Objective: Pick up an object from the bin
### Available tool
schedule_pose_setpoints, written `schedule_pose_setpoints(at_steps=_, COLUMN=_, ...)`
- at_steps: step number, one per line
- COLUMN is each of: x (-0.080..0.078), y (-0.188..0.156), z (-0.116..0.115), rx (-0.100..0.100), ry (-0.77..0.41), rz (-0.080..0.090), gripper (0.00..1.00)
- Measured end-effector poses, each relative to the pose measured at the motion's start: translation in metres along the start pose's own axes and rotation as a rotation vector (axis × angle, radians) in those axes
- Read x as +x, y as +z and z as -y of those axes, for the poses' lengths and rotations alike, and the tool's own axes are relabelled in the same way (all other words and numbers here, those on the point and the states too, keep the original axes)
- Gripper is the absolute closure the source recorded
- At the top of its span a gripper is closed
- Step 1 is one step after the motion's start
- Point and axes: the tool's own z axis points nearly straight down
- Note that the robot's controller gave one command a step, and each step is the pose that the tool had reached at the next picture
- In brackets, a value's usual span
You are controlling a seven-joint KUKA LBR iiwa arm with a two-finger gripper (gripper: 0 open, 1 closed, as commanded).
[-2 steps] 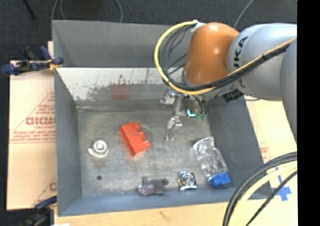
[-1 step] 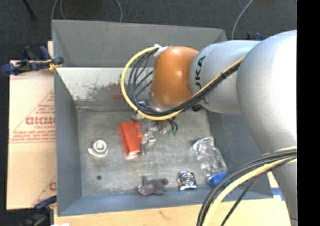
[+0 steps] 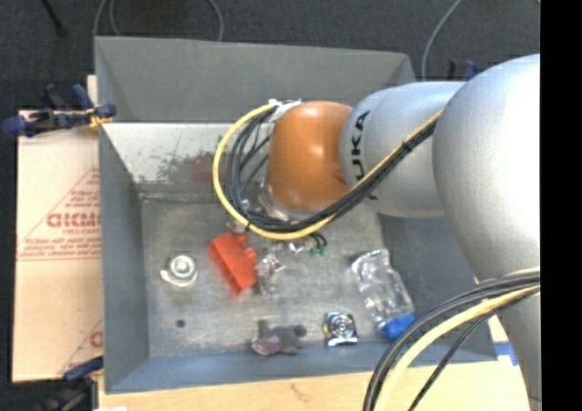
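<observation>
My gripper (image 3: 270, 271) hangs below the orange wrist cover in the middle of the bin, low over the floor. Right against its left side lies a red plastic block (image 3: 233, 261), tilted on the bin floor; whether they touch I cannot tell. A small green-and-dark bit (image 3: 316, 247) lies just to the gripper's right. A round silver-white cap (image 3: 180, 270) rests further left, apart from the red block.
A crumpled clear plastic bottle (image 3: 379, 285) with a blue cap lies at the right. Near the front wall sit a grey-purple lump (image 3: 277, 338) and a small shiny metal piece (image 3: 339, 328). The arm and its cables cover the bin's back right.
</observation>
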Motion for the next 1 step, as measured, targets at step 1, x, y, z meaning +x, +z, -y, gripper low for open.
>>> schedule_pose_setpoints(at_steps=1, x=-0.0040, y=0.0003, z=-0.0116, rx=-0.002, ry=-0.217, rz=0.000, gripper=0.00)
